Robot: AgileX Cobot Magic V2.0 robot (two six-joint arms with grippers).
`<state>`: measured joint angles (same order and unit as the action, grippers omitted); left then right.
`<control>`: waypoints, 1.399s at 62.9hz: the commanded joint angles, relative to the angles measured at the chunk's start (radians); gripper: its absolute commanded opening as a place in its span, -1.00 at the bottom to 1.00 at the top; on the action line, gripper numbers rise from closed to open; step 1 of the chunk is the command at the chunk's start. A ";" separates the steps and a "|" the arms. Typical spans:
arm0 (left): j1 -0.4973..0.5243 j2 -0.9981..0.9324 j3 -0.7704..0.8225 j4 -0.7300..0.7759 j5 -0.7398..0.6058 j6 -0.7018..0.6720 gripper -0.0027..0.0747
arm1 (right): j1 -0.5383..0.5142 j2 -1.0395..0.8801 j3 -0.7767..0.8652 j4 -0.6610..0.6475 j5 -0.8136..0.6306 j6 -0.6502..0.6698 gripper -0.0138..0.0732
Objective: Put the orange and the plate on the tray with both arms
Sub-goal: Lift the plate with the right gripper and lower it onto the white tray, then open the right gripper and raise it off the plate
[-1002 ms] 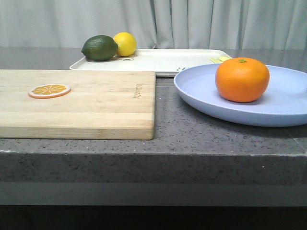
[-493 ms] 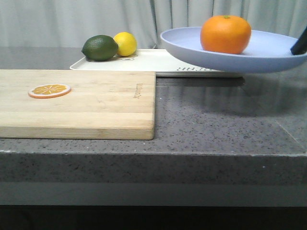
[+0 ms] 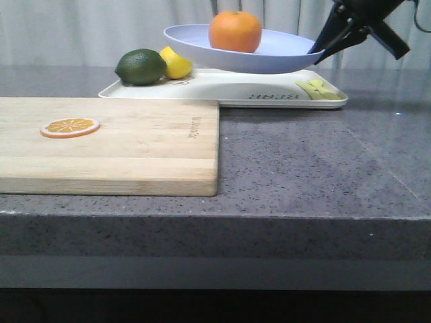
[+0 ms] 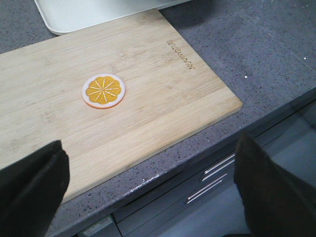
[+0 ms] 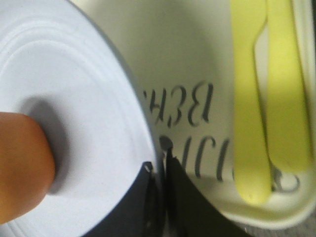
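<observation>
1. right gripper (image 3: 318,50) clamped on rim of lavender plate (image 3: 269,57), held in the air above cream tray (image 3: 222,91).
2. orange (image 3: 235,31) sitting in plate, above tray.
3. left gripper (image 4: 148,190) spread wide, empty, held back from cutting board (image 4: 148,94) and orange slice (image 4: 103,91).
4. lime (image 3: 141,66), lemon (image 3: 178,64) on tray's far corner.

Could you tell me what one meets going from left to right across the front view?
Orange slice → lime → lemon → orange → yellow utensils → right gripper.
</observation>
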<state>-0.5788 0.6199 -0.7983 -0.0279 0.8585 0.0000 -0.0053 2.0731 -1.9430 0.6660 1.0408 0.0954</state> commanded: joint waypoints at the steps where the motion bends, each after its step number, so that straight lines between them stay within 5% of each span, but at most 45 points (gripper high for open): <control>1: 0.003 -0.001 -0.026 -0.012 -0.064 -0.010 0.77 | 0.012 0.016 -0.149 0.037 -0.025 0.072 -0.84; 19: 0.003 -0.001 -0.026 -0.012 -0.062 -0.010 0.77 | 0.022 0.194 -0.397 -0.027 0.014 0.193 -0.84; 65: 0.003 -0.001 -0.026 -0.012 -0.062 -0.010 0.77 | 0.020 0.211 -0.399 -0.035 0.012 0.201 -0.82; 88: 0.003 -0.001 -0.026 -0.012 -0.062 -0.010 0.77 | 0.020 0.211 -0.399 -0.035 -0.010 0.201 -0.04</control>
<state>-0.5788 0.6199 -0.7983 -0.0279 0.8585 0.0000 0.0181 2.3598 -2.3084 0.5839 1.0756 0.2920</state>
